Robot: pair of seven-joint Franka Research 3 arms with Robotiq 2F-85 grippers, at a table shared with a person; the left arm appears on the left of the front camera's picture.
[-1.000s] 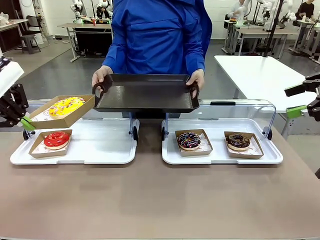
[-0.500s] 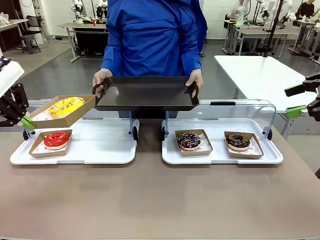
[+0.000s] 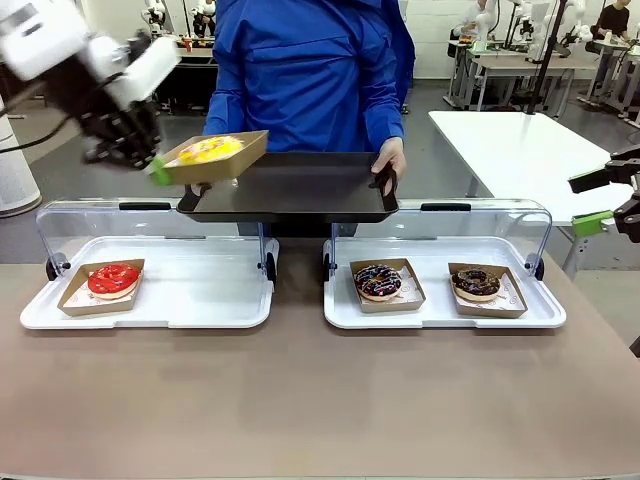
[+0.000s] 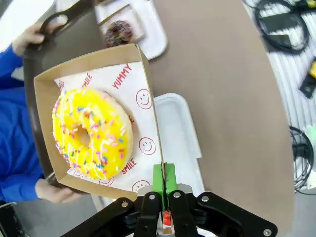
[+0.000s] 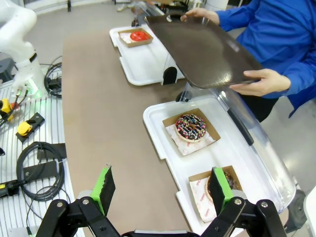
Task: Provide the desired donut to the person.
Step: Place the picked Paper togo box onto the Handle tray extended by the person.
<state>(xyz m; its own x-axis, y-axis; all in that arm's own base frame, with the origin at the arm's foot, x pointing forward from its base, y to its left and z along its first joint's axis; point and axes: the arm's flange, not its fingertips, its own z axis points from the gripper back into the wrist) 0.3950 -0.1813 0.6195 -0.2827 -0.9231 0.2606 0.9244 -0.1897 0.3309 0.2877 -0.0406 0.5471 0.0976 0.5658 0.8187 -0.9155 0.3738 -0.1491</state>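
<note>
- the left gripper (image 4: 163,174) is clamped on the rim of the carton (image 4: 143,79) in which the yellow donut (image 4: 93,133) lies.
- the carton is held at the left end of the black tray (image 3: 300,190); contact cannot be told.
- the tray is gripped by the person (image 3: 310,70) in both hands.
- the right gripper (image 5: 162,190) is held with fingers apart, empty.
</note>
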